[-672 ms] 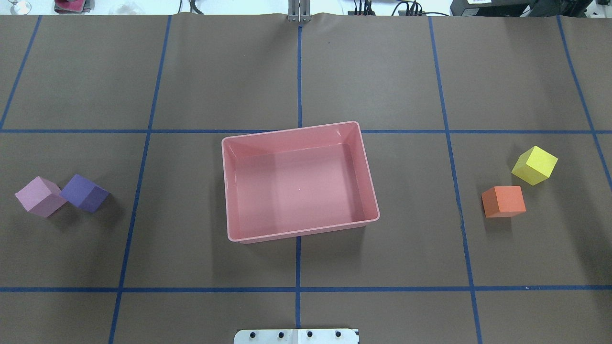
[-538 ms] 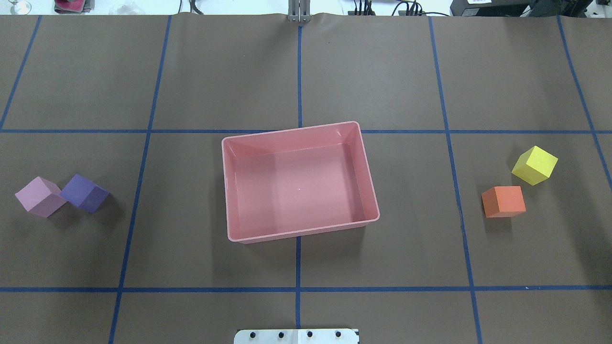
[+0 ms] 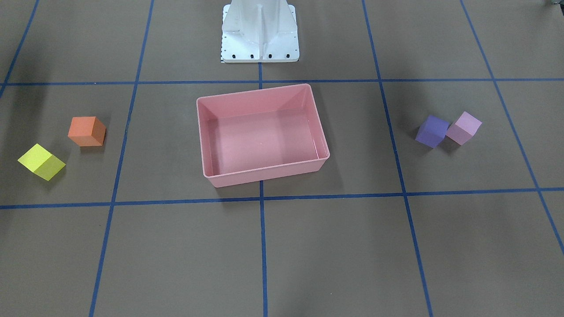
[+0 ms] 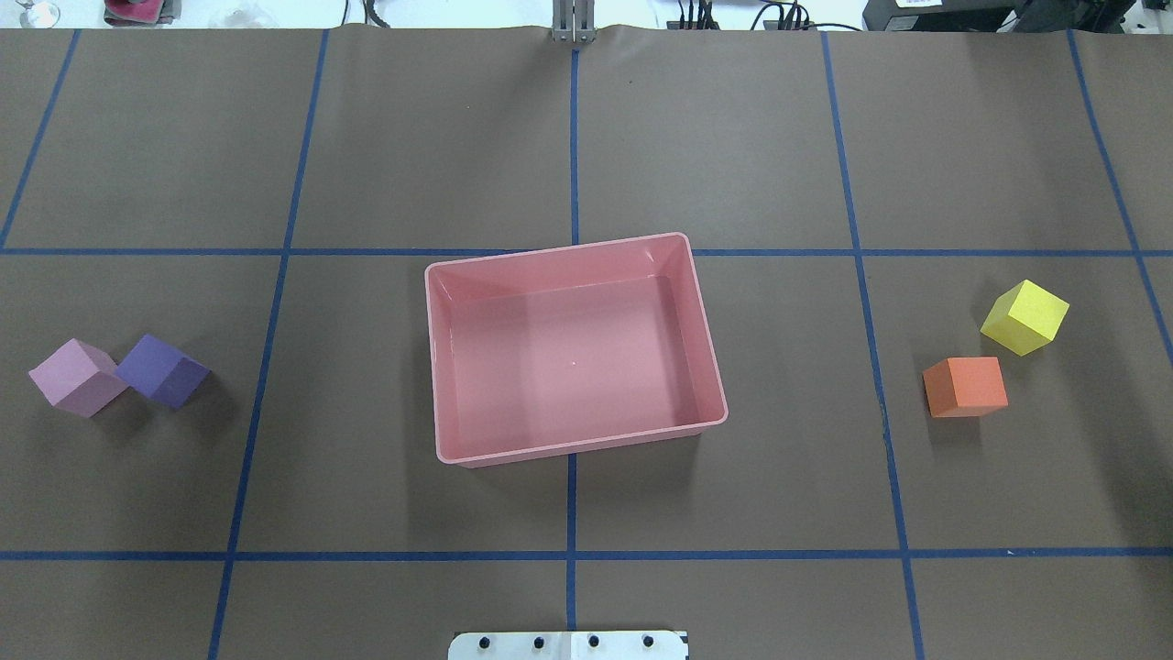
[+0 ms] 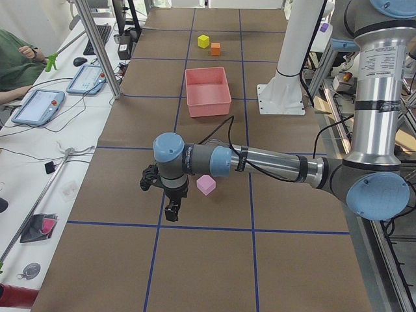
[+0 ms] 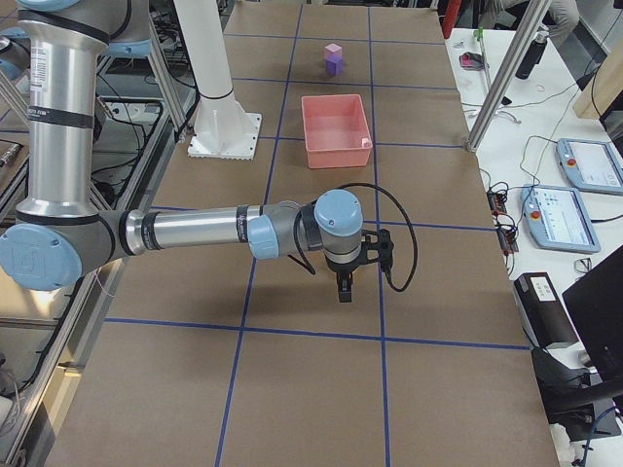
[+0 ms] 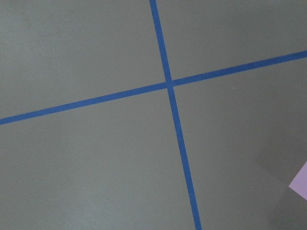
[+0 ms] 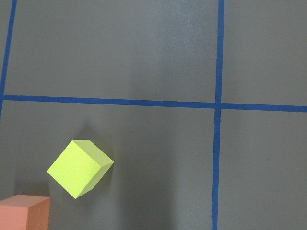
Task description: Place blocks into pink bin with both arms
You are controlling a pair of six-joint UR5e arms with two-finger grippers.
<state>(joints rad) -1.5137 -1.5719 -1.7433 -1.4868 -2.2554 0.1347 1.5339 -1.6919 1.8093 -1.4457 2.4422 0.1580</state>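
- Salmon-toned and shallow, the pink bin (image 4: 568, 348) sits mid-table on brown paper (image 4: 733, 137), slightly askew to the blue tape grid (image 4: 574, 137).
- All four blocks lie outside it, on the paper.
- Robot's left side: purple block (image 4: 162, 368) and light pink block (image 4: 77, 377) touch, with purple nearer the bin.
- Robot's right side: orange block (image 4: 964, 386) and yellow block (image 4: 1025, 316) sit just beside each other with a slight gap. Orange is nearer the robot.
- The left gripper (image 5: 172, 216) points down over the paper, near the light pink block and on its side away from the bin. Released or clenched: cannot tell.
- The right gripper (image 6: 344, 295) points down at the opposite end. Its wrist camera looks onto the yellow block. Released or clenched: cannot tell.
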